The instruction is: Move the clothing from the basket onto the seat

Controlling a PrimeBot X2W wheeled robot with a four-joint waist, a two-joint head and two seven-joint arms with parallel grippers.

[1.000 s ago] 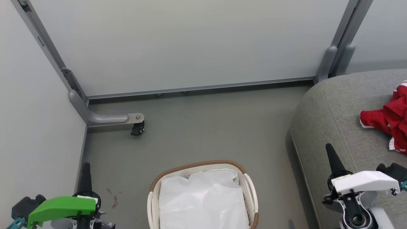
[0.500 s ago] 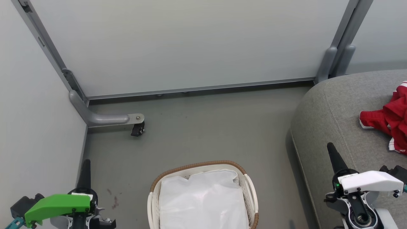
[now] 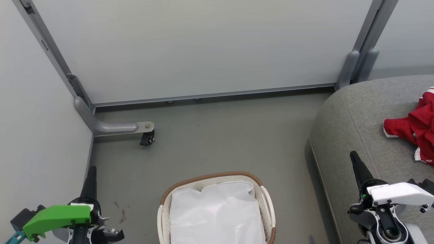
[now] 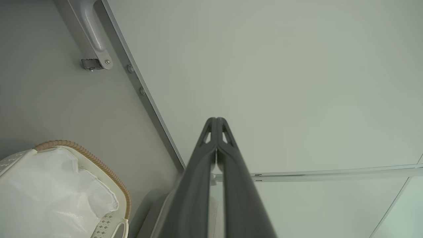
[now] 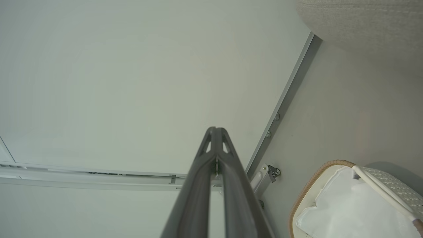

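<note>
The red clothing (image 3: 414, 132) with white trim lies bunched on the grey seat (image 3: 356, 115) at the right edge of the head view. The white basket (image 3: 162, 210) with a brown woven rim stands on the floor at bottom centre, with just its white liner (image 3: 217, 213) inside; the basket (image 4: 109, 180) and the basket (image 5: 310, 188) also show in the wrist views. My left gripper (image 3: 91, 171) is shut and empty at lower left, left of the basket. My right gripper (image 3: 354, 156) is shut and empty over the seat's front edge. Both fingertips meet in the wrist views: left gripper (image 4: 216, 119), right gripper (image 5: 215, 129).
Pale partition panels (image 3: 203, 47) wall in the back and left. A grey metal foot with a black caster (image 3: 146, 138) juts onto the grey floor (image 3: 220, 135) at left. Two grey posts (image 3: 359, 64) stand at the seat's back corner.
Both arms have risen slightly. Both grippers stay shut. Clothing and basket have not moved.
</note>
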